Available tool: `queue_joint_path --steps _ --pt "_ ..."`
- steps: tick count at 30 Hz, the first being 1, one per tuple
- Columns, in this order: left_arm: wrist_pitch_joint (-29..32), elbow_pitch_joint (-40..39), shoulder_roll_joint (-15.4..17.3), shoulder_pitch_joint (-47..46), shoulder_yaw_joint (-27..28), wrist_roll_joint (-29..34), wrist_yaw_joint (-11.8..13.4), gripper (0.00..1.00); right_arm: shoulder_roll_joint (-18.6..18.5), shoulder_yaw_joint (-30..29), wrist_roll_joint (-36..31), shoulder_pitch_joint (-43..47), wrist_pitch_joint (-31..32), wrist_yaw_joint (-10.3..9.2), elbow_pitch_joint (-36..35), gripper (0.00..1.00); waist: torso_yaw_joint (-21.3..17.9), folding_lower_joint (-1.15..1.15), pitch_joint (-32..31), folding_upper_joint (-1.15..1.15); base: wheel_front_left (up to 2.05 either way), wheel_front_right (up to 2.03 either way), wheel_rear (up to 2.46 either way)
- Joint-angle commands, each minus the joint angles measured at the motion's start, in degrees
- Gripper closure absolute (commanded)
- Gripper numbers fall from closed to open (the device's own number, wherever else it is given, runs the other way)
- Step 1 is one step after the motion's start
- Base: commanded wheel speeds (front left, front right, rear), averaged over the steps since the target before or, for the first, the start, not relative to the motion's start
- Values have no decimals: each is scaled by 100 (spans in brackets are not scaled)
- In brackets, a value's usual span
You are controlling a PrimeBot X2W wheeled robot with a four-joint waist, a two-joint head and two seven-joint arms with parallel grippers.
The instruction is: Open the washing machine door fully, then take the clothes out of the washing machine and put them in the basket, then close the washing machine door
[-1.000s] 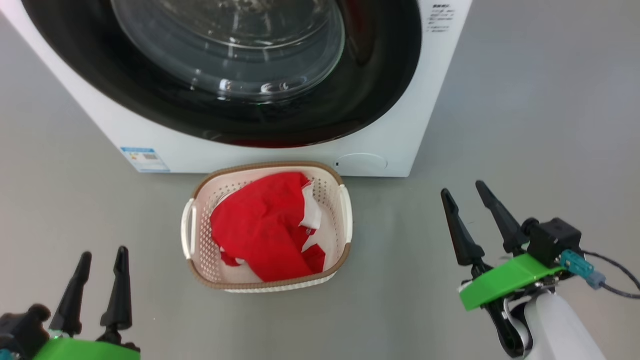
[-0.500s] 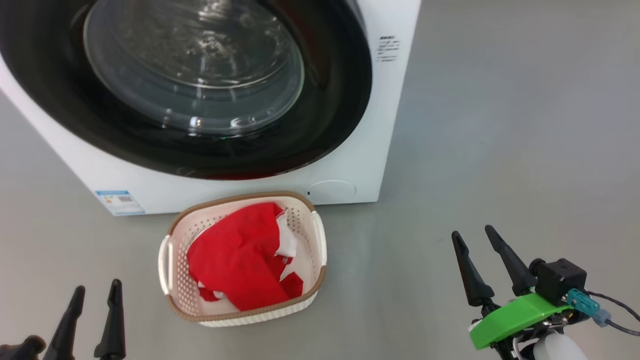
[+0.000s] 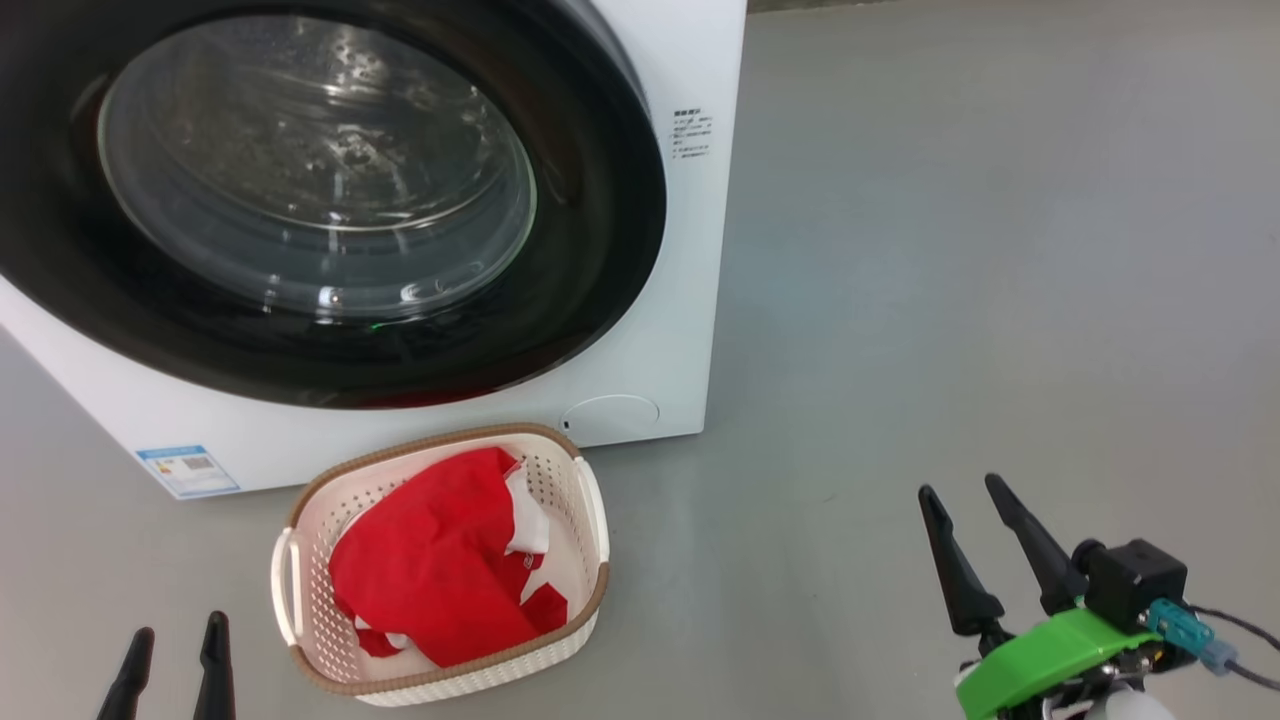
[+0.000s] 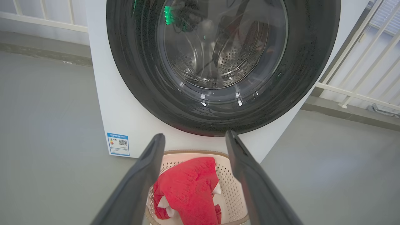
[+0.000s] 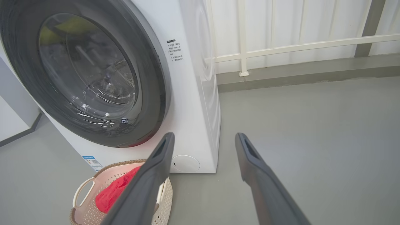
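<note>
I see the basket on the floor just in front of the washing machine, with the red clothes heaped inside it. The door sits flush against the machine's front. My left gripper, spread wide and empty, is near the basket's left side. My right gripper, likewise spread and empty, is well apart to the basket's right.

You see a glossy black rim and clear shiny glass on the washing machine door, set in the smooth white washing machine. The basket is perforated matt plastic with a woven-look rim; the clothes are red cloth.
</note>
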Motion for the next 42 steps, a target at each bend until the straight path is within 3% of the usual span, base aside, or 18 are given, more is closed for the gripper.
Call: queue_joint_path --steps 1,42 --pt "-46 -150 104 -53 261 55 -18 0 -70 117 70 104 -26 -14 -176 0 -61 0 -69 0 0 0 0" --pt "-46 -279 -1 269 365 233 -18 0 -165 -52 64 492 -26 -14 -320 0 29 0 -314 0 0 0 0"
